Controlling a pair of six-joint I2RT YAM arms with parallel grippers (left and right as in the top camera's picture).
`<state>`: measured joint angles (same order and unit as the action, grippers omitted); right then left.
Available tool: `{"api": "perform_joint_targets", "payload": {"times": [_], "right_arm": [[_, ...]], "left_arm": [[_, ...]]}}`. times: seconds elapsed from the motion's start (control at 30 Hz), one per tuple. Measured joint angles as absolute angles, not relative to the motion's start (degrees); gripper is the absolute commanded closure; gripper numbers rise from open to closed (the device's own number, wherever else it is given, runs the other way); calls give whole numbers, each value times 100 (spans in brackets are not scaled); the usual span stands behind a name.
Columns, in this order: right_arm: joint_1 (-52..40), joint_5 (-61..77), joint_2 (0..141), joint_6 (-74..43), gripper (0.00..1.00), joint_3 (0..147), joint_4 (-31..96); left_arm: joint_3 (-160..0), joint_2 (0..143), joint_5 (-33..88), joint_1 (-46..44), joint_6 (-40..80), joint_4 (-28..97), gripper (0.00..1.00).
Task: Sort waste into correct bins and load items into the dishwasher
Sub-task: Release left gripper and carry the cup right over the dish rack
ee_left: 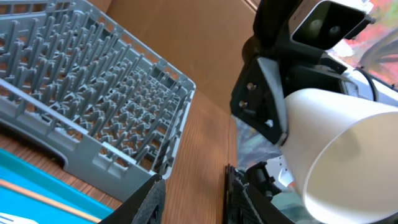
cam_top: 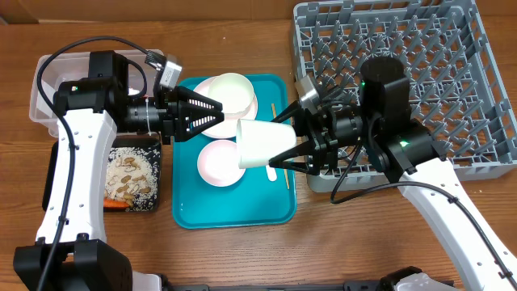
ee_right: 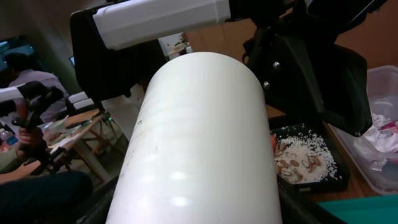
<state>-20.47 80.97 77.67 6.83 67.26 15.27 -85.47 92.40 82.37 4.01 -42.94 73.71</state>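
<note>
over the tray (cam_top: 242, 212), my right gripper (cam_top: 273, 145) clamps the cup (cam_top: 257, 144) sideways, mouth toward 9 o'clock. my left gripper (cam_top: 216, 117) sits just beside that mouth, fingers apart and empty. the cup wall looks smooth and tapered, so i judge it could slide out and drop on the bowl (cam_top: 216, 162) below. a swing toward the rack (cam_top: 493, 97) at 3 o'clock could knock the rim on my left fingers or catch a peg.

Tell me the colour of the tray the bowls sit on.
The tray is plain teal, with no pattern; the overhead view shows it best.
</note>
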Motion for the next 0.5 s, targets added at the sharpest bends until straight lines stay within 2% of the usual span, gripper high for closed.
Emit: {"api": "perform_joint_targets", "payload": {"times": [0.23,0.5], "right_arm": [[-1802,8005,7765,434,68,6726,1518],[-1387,6779,7762,-294,68,6726,1533]], "left_arm": [[-8547,9240,8197,386,-4235,7387,64],[-8547,9240,8176,386,-4233,7502,65]]}}
